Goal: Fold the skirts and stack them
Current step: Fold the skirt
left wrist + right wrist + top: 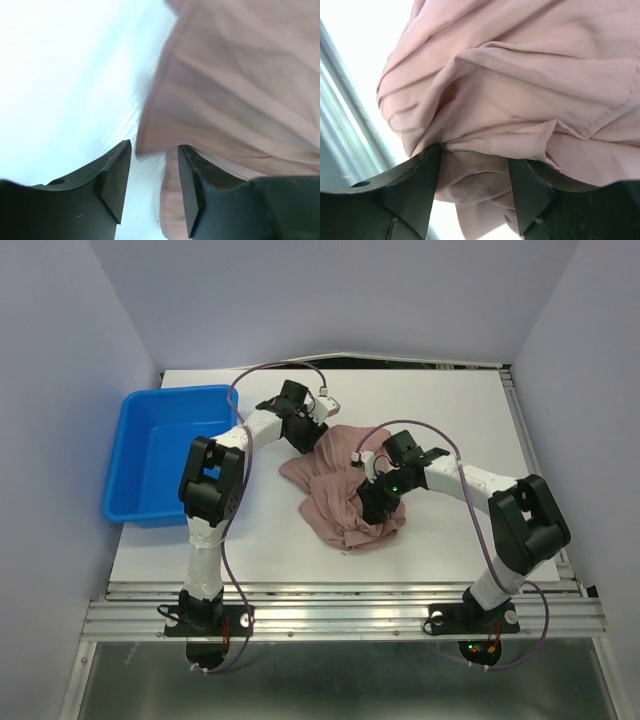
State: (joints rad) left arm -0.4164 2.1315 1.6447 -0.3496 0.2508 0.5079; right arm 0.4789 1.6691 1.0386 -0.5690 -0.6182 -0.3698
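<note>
Near the middle of the white table [440,410] lies one crumpled mauve-pink heap, the skirts [340,500]; how many garments it holds cannot be told. One blue bin [150,460] stands at the table's left edge, apart from the cloth. Only the overhead view shows the bin and both arms. The left wrist view shows the left gripper [154,147] partly open, a cloth edge at its mouth, not closed on it. The right wrist view shows the right gripper [475,155] with fingers well apart and cloth bunched between them; whether it pinches the cloth cannot be told.

skirts [335,502] on table [450,410], right of bin [165,455]
</note>
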